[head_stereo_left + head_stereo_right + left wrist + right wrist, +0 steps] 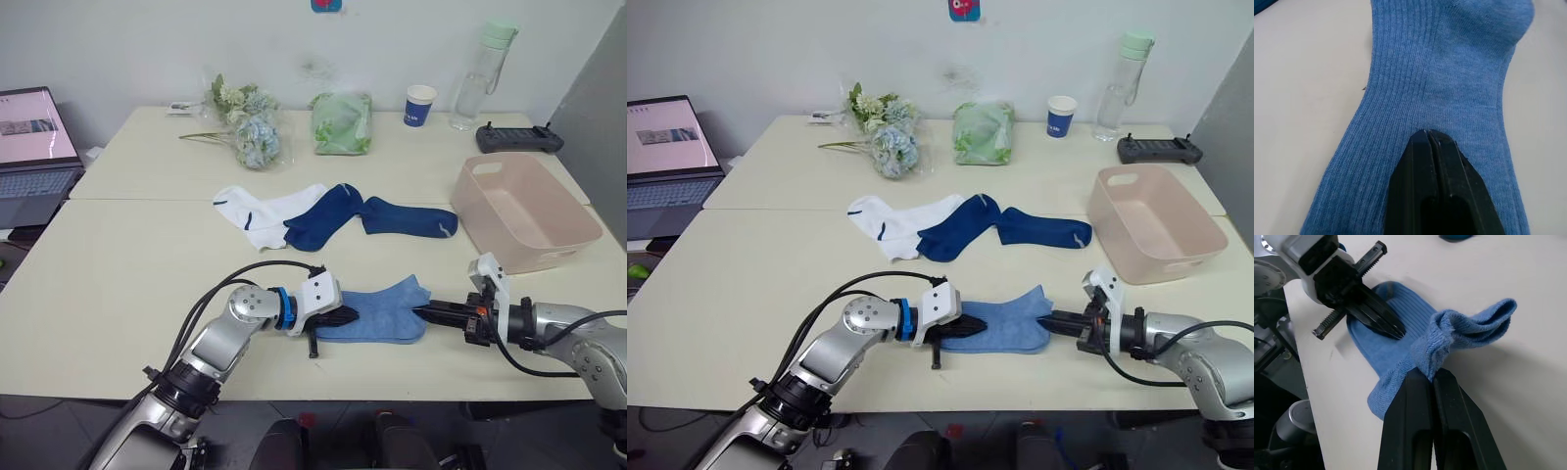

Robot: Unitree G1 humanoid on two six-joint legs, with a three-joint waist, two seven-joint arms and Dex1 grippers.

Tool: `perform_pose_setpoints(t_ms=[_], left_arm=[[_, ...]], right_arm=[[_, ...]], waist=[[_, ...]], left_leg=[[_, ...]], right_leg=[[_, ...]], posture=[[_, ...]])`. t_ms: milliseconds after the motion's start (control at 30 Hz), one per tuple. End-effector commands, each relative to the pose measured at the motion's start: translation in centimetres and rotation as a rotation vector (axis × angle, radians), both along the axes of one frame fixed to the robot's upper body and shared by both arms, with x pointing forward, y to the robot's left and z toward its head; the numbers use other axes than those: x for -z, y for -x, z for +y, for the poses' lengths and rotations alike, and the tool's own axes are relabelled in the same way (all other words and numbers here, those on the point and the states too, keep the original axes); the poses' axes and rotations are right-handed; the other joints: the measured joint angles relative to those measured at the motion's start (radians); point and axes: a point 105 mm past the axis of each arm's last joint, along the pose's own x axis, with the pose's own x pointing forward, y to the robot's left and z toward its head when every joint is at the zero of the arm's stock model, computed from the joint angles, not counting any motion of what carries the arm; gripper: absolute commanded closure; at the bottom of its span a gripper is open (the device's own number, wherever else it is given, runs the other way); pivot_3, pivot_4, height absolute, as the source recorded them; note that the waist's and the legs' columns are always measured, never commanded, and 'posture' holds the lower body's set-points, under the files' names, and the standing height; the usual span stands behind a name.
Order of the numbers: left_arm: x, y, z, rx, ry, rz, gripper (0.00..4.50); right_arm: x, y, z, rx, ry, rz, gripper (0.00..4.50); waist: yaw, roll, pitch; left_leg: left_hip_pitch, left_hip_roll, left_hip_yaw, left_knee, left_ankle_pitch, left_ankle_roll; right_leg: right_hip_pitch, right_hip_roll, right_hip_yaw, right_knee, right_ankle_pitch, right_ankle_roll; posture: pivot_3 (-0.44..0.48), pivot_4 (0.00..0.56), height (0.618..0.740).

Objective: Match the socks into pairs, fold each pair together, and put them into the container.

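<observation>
The big pale table [127, 284] holds everything. The pink tub [524, 211] sits on the right side of it, with nothing seen inside. In the middle of the table lie 2 overlapping white socks [257, 212] and 2 dark blue socks [323, 217] [409, 219] in a row, with the white ones touching the first dark one. Near the front edge lies a pair of light blue socks, one on the other, between the 2 arms. The left gripper [1428, 134] has its 2 black fingers pressed together, and the tips rest on top of the socks' ribbed end. The right gripper [1430, 377] is clamped tight on the socks' other end, and the knit is bunched up there. At the far side of the table stand a water bottle [480, 76] and a blue cup [419, 106]
</observation>
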Motion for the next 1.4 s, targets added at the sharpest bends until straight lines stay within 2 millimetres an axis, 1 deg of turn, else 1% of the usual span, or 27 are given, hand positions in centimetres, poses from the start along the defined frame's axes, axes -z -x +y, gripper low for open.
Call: perform_pose_setpoints(t_ms=[33, 133, 233, 333, 467, 600, 700, 733, 833, 933, 1033, 1100, 1167, 1267, 1367, 1400], left_arm=[[-1.0, 0.3, -0.5, 0.046, -0.014, -0.017, 4.46], [-2.2, 0.2, -0.8, 0.058, 0.002, -0.029, 4.46], [-2.6, 0.0, -1.4, 0.050, 0.020, -0.029, 4.46], [-1.6, -0.4, -1.8, 0.034, 0.011, -0.018, 4.46], [0.5, -0.4, -1.8, 0.028, -0.043, 0.016, 4.46], [1.7, -0.4, -0.9, 0.012, -0.096, 0.022, 4.46], [2.0, -0.2, -0.7, 0.010, -0.086, 0.035, 4.46], [2.0, -0.1, -0.6, 0.010, -0.085, 0.036, 4.46], [1.9, -0.1, -0.6, 0.005, -0.072, 0.039, 4.46], [1.3, -0.2, -0.8, -0.007, -0.034, 0.041, 4.46], [0.1, 0.0, -0.3, -0.025, -0.004, 0.052, 4.46], [-1.1, 0.0, 1.0, -0.043, -0.013, 0.035, 4.46], [-2.8, 0.2, 2.4, -0.074, -0.009, 0.027, 4.46], [-4.7, 0.4, 4.3, -0.117, -0.009, 0.021, 4.46], [-6.9, 0.3, 7.7, -0.202, -0.031, -0.006, 4.46], [-7.2, 0.3, 8.4, -0.220, -0.039, -0.011, 4.46]], right_arm=[[-1.0, -0.2, 0.0, -0.008, 0.002, -0.038, 4.50], [-1.0, -0.5, 0.0, -0.004, 0.008, -0.040, 4.50], [-0.9, -0.5, -0.1, -0.004, 0.013, -0.040, 4.50], [-1.0, -0.5, 0.0, -0.008, 0.013, -0.039, 4.50], [-1.4, -0.4, 0.3, -0.015, -0.001, -0.042, 4.50], [-3.0, 0.0, 1.6, -0.062, -0.068, -0.040, 4.50], [-4.6, 0.8, 3.4, -0.129, -0.151, -0.025, 4.50], [-4.8, 0.9, 3.7, -0.140, -0.166, -0.020, 4.50], [-5.0, 1.4, 5.9, -0.211, -0.199, 0.003, 4.50], [-4.2, 0.8, 7.4, -0.229, -0.194, 0.006, 4.50], [-3.9, 0.0, 8.1, -0.233, -0.193, 0.002, 4.50], [-3.8, -0.4, 8.5, -0.242, -0.192, -0.004, 4.50], [-3.8, -0.8, 8.9, -0.256, -0.189, -0.011, 4.50], [-3.6, -1.0, 9.6, -0.281, -0.187, -0.014, 4.50], [-2.7, -0.6, 11.0, -0.354, -0.165, 0.002, 4.50], [-2.4, -0.5, 11.3, -0.371, -0.156, 0.005, 4.50]], waist=[[0.000, 0.000, 0.000], [0.000, 0.000, 0.000], [0.000, 0.000, 0.000], [0.000, 0.000, 0.000], [-0.001, 0.000, 0.000], [-0.001, 0.000, 0.000], [-0.002, 0.000, 0.000], [-0.001, 0.000, 0.000], [-0.001, 0.000, 0.000], [-0.002, 0.000, 0.000], [-0.003, 0.000, 0.000], [-0.006, 0.000, 0.000], [-0.009, 0.000, 0.000], [-0.015, 0.000, 0.000], [-0.023, 0.000, 0.000], [-0.024, 0.000, 0.000]], left_leg=[[0.000, 0.000, 0.000, 0.000, 0.000, 0.000], [0.000, 0.000, 0.000, 0.000, 0.000, 0.000], [0.000, 0.000, 0.000, 0.000, 0.000, 0.000], [0.000, 0.000, 0.000, 0.000, 0.000, 0.000], [0.000, 0.000, 0.000, 0.000, 0.000, 0.000], [0.000, 0.000, 0.000, 0.000, 0.000, 0.000], [0.000, 0.001, 0.000, 0.000, 0.000, 0.000], [0.000, 0.001, 0.000, 0.000, 0.000, 0.000], [0.000, 0.000, 0.000, 0.000, 0.000, 0.000], [0.000, 0.001, -0.001, 0.000, 0.000, 0.000], [0.000, 0.000, 0.000, 0.000, 0.000, 0.000], [0.000, 0.000, 0.000, 0.000, 0.000, 0.000], [0.000, 0.001, -0.001, 0.000, 0.000, 0.000], [0.000, 0.002, -0.002, -0.001, 0.000, 0.000], [-0.001, 0.002, -0.002, -0.001, 0.000, 0.000], [0.000, 0.002, -0.002, -0.001, 0.000, 0.000]], right_leg=[[0.000, 0.000, 0.000, 0.000, 0.000, 0.000], [0.000, 0.000, 0.000, 0.000, 0.000, 0.000], [0.000, 0.001, 0.000, 0.000, 0.000, 0.000], [0.000, 0.000, 0.000, 0.000, 0.000, 0.000], [-0.001, 0.001, 0.000, 0.000, 0.000, 0.000], [0.000, 0.001, 0.001, 0.000, 0.000, 0.000], [0.000, 0.000, 0.000, 0.000, 0.000, 0.000], [0.000, 0.000, 0.000, 0.000, 0.000, 0.000], [0.000, 0.000, 0.000, 0.000, 0.000, 0.000], [0.000, 0.000, 0.000, 0.000, 0.000, 0.000], [-0.001, 0.000, 0.000, 0.000, 0.000, 0.000], [-0.001, 0.000, 0.000, 0.001, 0.000, 0.000], [-0.001, 0.000, 0.000, 0.001, 0.000, 0.000], [-0.002, 0.001, -0.001, 0.001, 0.000, 0.000], [-0.002, 0.000, -0.001, 0.001, 0.000, 0.000], [-0.002, 0.000, -0.001, 0.001, 0.000, 0.000]], posture=[[0.000, 0.150, 0.740], [0.000, 0.150, 0.740], [0.000, 0.150, 0.740], [0.000, 0.150, 0.740], [0.000, 0.150, 0.740], [0.000, 0.150, 0.740], [0.000, 0.150, 0.740], [0.000, 0.150, 0.740], [0.000, 0.150, 0.740], [0.000, 0.150, 0.740], [0.000, 0.150, 0.740], [0.000, 0.150, 0.740], [0.000, 0.150, 0.740], [0.000, 0.150, 0.740], [0.000, 0.150, 0.740], [0.000, 0.150, 0.740]])
